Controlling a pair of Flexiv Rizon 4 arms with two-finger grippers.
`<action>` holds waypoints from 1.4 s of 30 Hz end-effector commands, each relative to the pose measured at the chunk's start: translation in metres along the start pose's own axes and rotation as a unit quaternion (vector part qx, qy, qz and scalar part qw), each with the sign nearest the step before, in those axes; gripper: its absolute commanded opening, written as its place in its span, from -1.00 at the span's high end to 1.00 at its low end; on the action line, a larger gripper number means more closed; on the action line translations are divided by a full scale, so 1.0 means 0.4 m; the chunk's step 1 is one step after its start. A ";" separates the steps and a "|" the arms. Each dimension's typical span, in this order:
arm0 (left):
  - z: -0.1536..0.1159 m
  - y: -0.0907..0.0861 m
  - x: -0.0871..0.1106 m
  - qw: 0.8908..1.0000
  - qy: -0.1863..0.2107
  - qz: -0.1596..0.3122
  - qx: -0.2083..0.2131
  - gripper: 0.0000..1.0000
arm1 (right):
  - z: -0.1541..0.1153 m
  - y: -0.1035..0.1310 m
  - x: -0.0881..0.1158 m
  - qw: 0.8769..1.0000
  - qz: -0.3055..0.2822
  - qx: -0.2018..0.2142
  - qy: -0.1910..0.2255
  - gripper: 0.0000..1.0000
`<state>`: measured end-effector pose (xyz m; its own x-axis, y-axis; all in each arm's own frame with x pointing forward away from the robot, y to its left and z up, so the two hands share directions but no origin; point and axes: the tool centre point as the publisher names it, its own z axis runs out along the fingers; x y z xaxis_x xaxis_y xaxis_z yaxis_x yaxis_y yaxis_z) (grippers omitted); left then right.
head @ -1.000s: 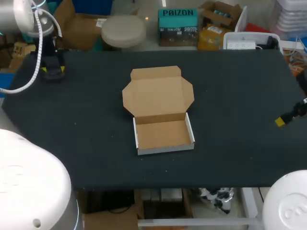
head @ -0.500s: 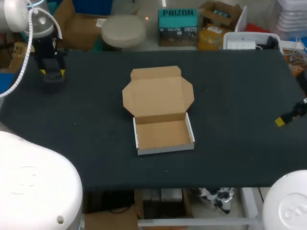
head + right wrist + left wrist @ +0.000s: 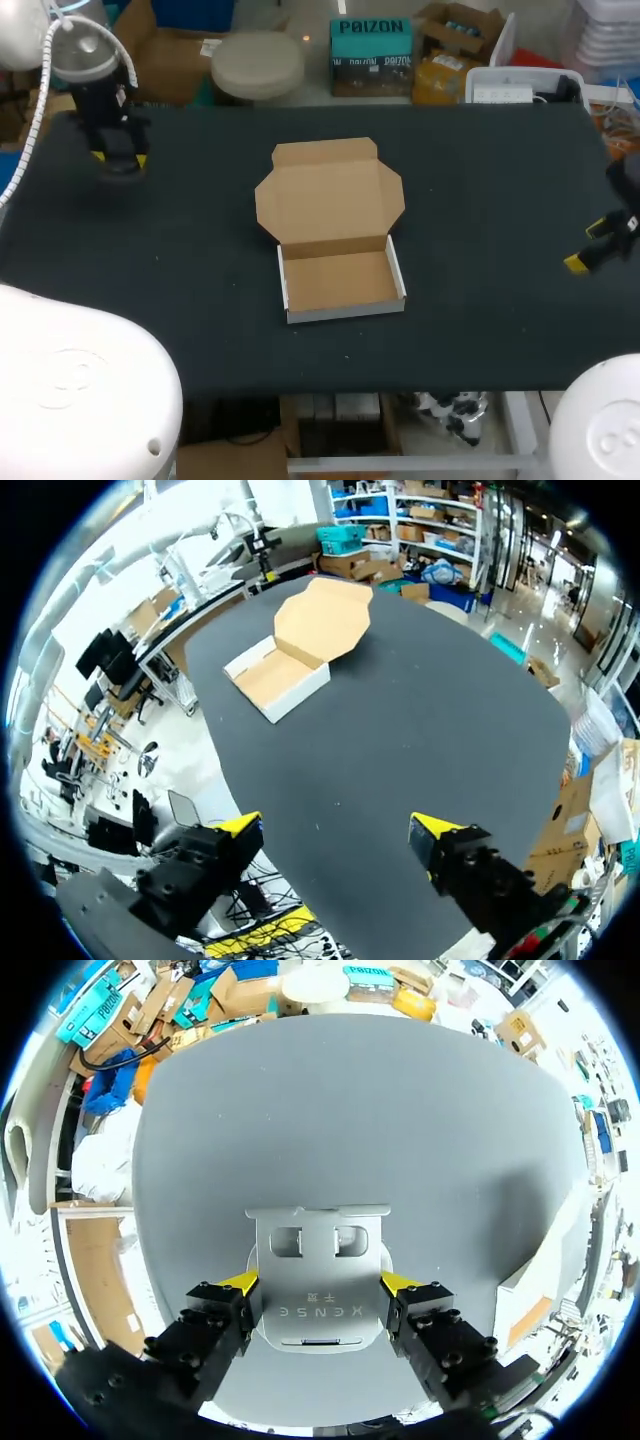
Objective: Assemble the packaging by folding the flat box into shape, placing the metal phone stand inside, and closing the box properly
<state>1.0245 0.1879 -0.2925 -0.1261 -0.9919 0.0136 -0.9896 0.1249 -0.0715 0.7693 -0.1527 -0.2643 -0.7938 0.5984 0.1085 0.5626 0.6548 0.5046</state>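
The brown cardboard box [image 3: 340, 280] is sitting mid-table [image 3: 480, 180], tray folded up, lid lying open flat toward 12 o'clock, while the grey metal stand [image 3: 318, 1260] is being held between the left gripper's [image 3: 320, 1282] fingers at its 10 o'clock.

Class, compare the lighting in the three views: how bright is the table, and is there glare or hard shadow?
Head view: the table looks near black, evenly lit, no hard shadow round the cardboard box. Left wrist view: the table looks pale grey; the metal phone stand shows no glare spot. Right wrist view: the table is dark grey, the box casts no marked shadow.
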 end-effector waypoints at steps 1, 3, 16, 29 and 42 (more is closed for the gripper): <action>-0.029 0.078 0.030 0.998 -0.003 0.011 0.067 1.00 | 0.010 -0.026 0.005 0.996 -0.068 -0.047 0.028 -1.00; -0.037 0.091 0.048 0.997 -0.001 0.020 0.070 1.00 | 0.016 -0.030 0.010 0.994 -0.086 -0.056 0.041 -1.00; -0.054 0.126 0.126 0.996 0.001 0.051 0.069 1.00 | 0.102 -0.013 0.045 0.987 -0.138 -0.039 0.069 -1.00; -0.059 0.121 0.142 0.996 -0.001 0.062 0.059 1.00 | 0.155 0.006 0.044 0.986 -0.151 -0.022 0.065 -1.00; -0.122 0.128 0.192 0.994 0.000 0.097 0.042 1.00 | 0.155 0.006 0.044 0.986 -0.151 -0.022 0.065 -1.00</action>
<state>0.9655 0.1260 -0.2565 -0.3141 -0.9493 0.0111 -0.9367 0.3079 -0.1664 0.7714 -0.1115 -0.3153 -0.9482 0.3128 0.0555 0.2879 0.7725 0.5661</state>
